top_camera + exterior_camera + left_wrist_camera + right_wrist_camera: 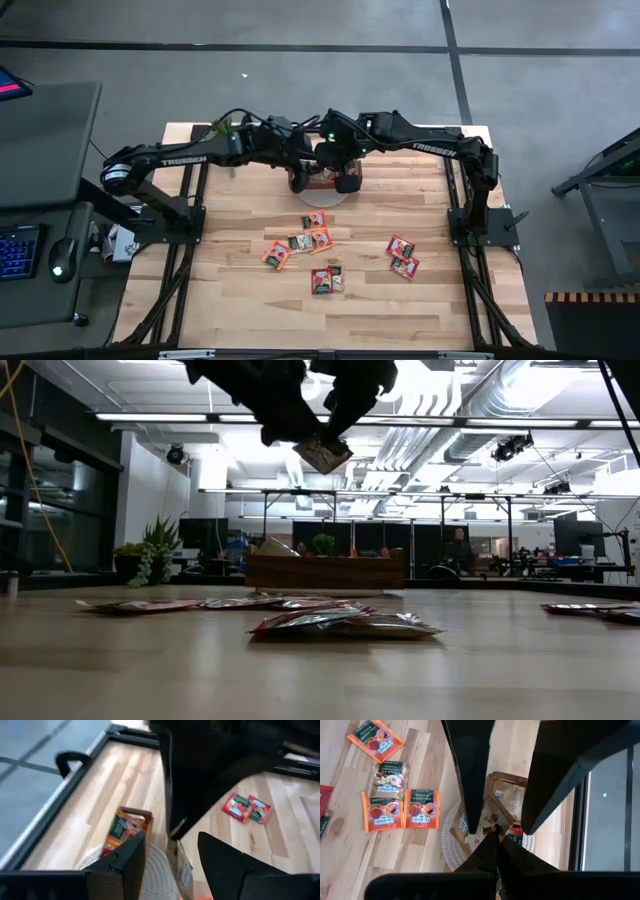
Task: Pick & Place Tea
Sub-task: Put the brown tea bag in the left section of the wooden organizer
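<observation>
A tea sachet (322, 453) hangs in the air above the brown wooden tray (300, 186), with my right gripper (494, 840) shut on it. My left gripper (170, 842) is open right beside it, one finger on either side of the sachet (183, 866), and I see no touch. The tray stands on a round white mat (156, 870) at the table's far middle and holds a few sachets (120, 827). Several more sachets (313, 222) lie flat on the wood nearer the front. My right gripper pinches the sachet between its two fingertips at an upper edge (487, 826), coming slanting down from above. The sachet hangs tilted below the fingers (345, 415), lifted clear of the tray and the table.
Loose sachets lie in groups at the table's middle (277, 255) (327, 280) and toward its right (403, 257). Black frame rails (190, 200) run along both side edges. The two arms (420, 145) cross close together over the tray.
</observation>
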You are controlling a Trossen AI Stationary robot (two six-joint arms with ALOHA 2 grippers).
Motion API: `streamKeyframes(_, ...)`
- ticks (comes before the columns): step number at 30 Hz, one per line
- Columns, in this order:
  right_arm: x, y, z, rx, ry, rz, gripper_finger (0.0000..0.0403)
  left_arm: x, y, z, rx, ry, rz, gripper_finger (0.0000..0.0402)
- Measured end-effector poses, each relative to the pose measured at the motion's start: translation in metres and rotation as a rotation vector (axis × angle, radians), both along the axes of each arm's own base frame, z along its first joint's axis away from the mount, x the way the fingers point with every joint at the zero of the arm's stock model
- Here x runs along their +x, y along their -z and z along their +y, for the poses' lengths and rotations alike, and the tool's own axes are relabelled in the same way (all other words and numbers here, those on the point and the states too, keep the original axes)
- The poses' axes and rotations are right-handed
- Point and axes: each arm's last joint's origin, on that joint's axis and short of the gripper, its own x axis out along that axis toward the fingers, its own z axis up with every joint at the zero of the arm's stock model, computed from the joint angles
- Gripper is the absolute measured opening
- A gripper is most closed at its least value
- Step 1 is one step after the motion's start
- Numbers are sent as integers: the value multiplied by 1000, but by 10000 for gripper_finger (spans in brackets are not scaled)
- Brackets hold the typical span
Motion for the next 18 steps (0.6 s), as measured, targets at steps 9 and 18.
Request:
streamKeyframes(9,1,0,0,3,-1,-7,0,5,0,2,7,-3,-33,177)
streamKeyframes(18,0,0,0,5,1,-5,0,4,2,1,-1,-3,-10,149)
